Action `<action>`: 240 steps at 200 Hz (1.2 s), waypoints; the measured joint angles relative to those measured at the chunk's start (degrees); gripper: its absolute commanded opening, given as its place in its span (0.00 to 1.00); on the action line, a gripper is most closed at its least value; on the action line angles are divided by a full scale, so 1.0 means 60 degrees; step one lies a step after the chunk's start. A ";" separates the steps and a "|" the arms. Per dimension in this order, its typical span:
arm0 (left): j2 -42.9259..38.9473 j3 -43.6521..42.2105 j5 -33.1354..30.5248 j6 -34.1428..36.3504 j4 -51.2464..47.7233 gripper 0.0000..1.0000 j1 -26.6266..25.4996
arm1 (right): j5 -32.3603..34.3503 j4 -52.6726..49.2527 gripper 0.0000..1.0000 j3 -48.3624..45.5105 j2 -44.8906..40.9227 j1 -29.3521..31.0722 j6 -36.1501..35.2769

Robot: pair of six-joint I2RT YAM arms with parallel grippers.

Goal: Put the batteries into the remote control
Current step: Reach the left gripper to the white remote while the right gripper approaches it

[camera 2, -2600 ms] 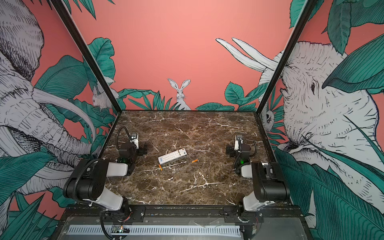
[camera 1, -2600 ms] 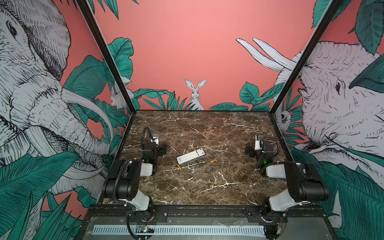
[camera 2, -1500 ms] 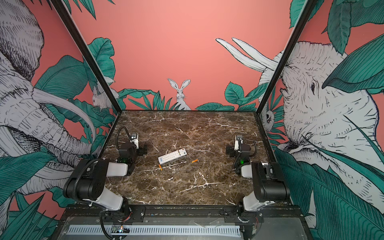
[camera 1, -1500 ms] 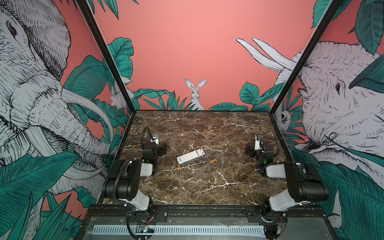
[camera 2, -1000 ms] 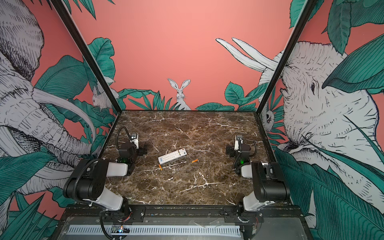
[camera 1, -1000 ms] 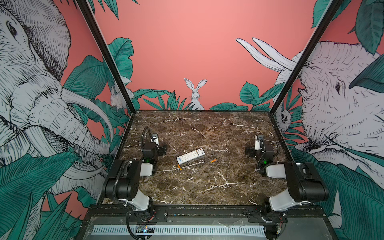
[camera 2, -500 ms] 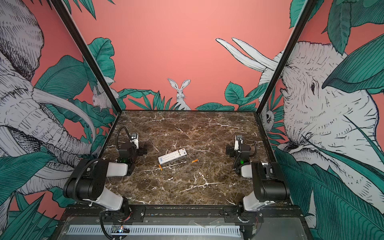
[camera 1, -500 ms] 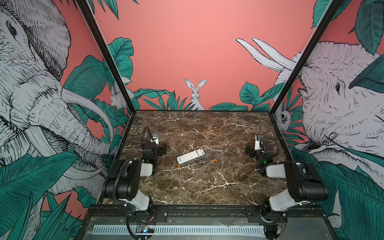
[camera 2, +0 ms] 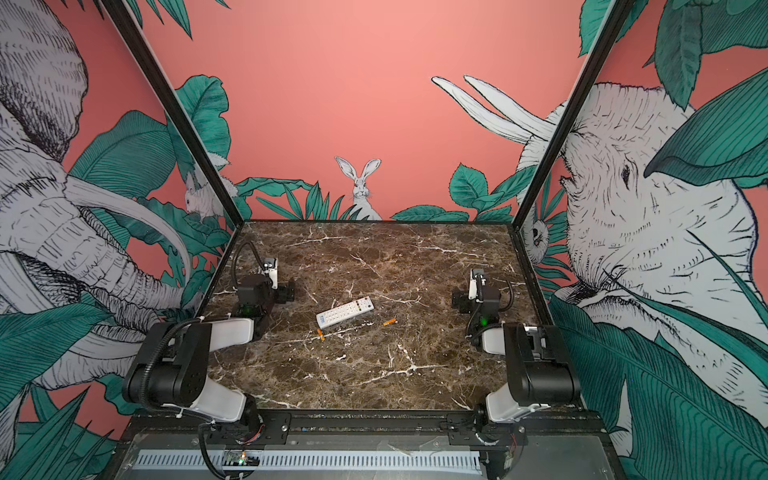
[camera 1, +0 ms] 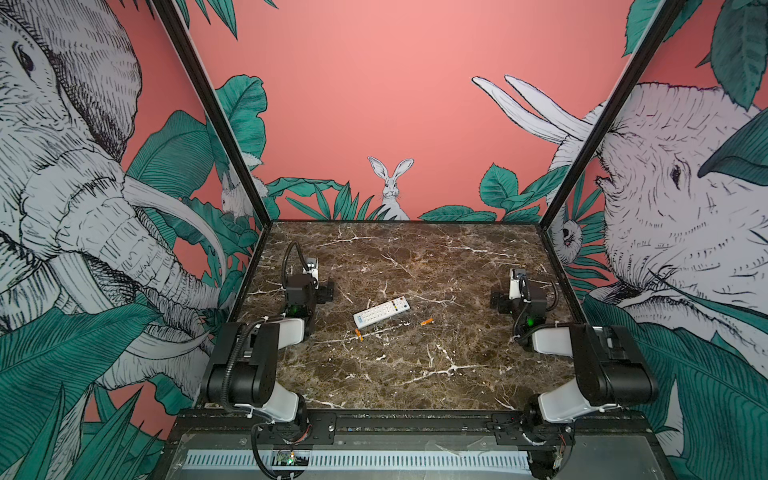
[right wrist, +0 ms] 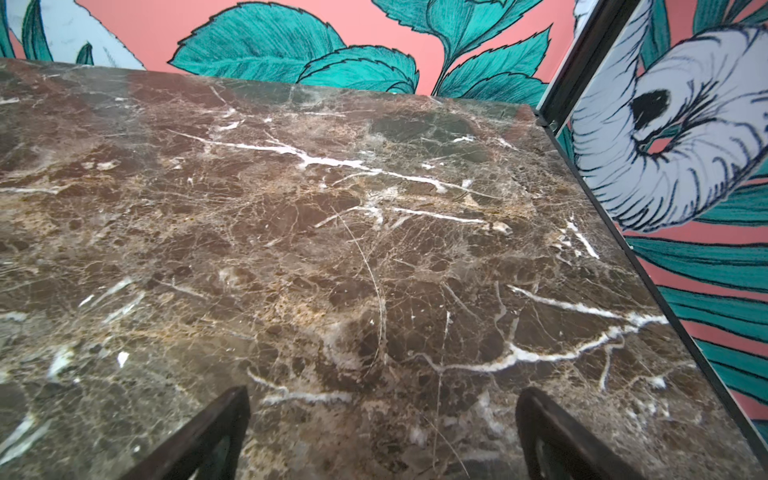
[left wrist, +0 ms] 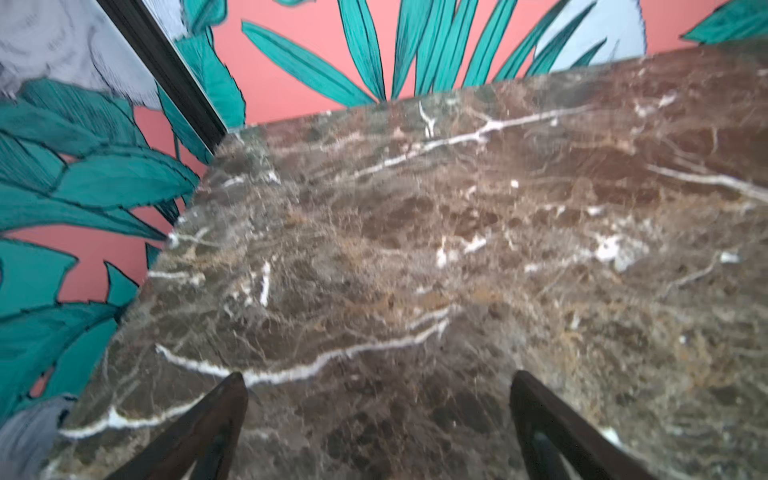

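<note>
Your left hand (left wrist: pixel 378 376) hangs spread wide and empty over bare desk (camera 1: pixel 415 374) at the 9 o'clock side. Mid-desk, one battery (camera 1: pixel 358 334) lies loose at 7 o'clock of the remote control (camera 1: pixel 381 312), which rests buttons up. The second battery (camera 1: pixel 426 321) lies at 4 o'clock of it. Your right hand (right wrist: pixel 383 390), at 3 o'clock, is equally wide and empty. Nothing looks loaded yet: both insertions remain.

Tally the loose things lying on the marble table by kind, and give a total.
Remote control: 1
Batteries: 2
Total: 3
</note>
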 measured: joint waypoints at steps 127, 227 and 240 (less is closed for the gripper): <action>-0.1741 0.1840 0.0135 -0.1883 -0.5588 1.00 -0.3093 | -0.0492 -0.5249 0.99 0.2521 -0.2918 0.2896 0.1242; -0.0131 0.1836 0.3730 -0.2608 -0.6535 1.00 -0.3639 | -0.0863 -0.9581 0.99 0.3013 -0.3271 0.5268 0.2601; 0.0106 0.1800 0.3799 -0.2670 -0.6561 1.00 -0.3668 | -0.0878 -0.9872 0.99 0.2965 -0.3541 0.5286 0.2634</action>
